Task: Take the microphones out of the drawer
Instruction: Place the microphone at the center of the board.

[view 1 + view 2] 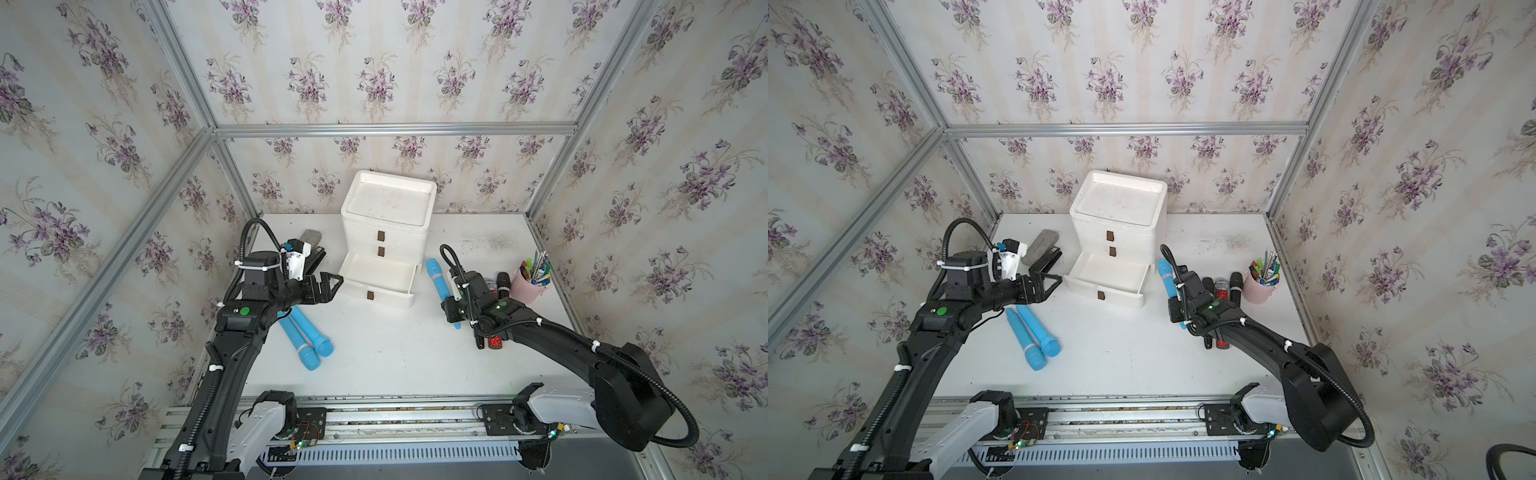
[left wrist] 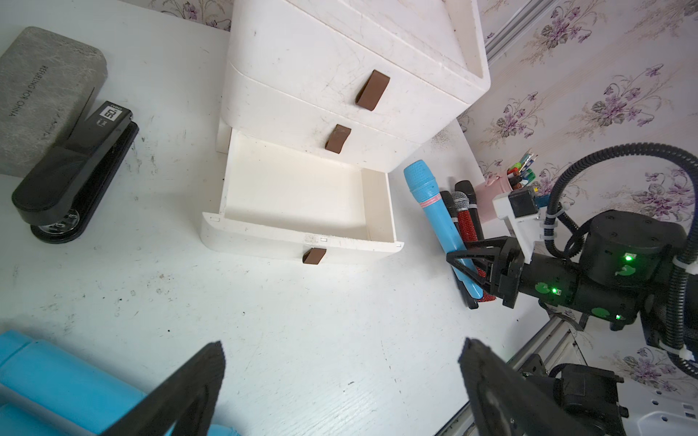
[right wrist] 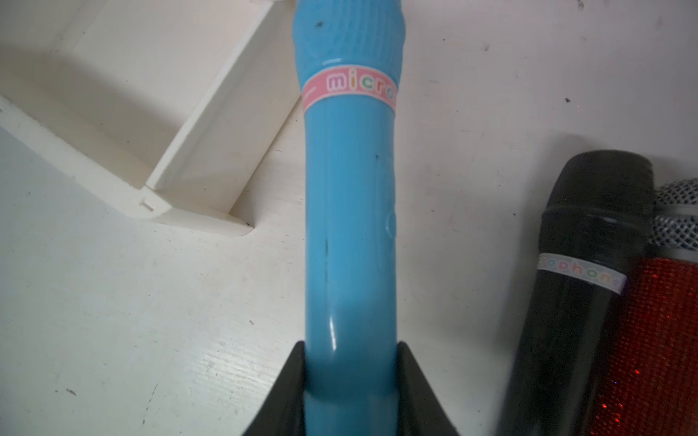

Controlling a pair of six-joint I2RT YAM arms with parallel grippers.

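Right wrist view: we see the right gripper (image 3: pixel 351 345) clamped on the handle end of the light-blue plastic toy microphone (image 3: pixel 351 207), one black finger on each side. The microphone is outside the open bottom drawer (image 2: pixel 374 204) of the white plastic three-drawer chest (image 1: pixel 388 232). It sits just beside the drawer's side wall, over the white desk (image 1: pixel 395 361) toward its right edge (we cannot tell whether it touches the surface). The drawer's bare floor shows. The left gripper (image 2: pixel 342 345) hangs wide open near the drawer's other side. Two more blue microphones (image 1: pixel 307 338) lie together near the desk's left edge. A black microphone (image 3: pixel 581 264) and a red glitter microphone (image 3: pixel 649 339) lie between the held one and a pink cup of pens (image 1: pixel 524 286).
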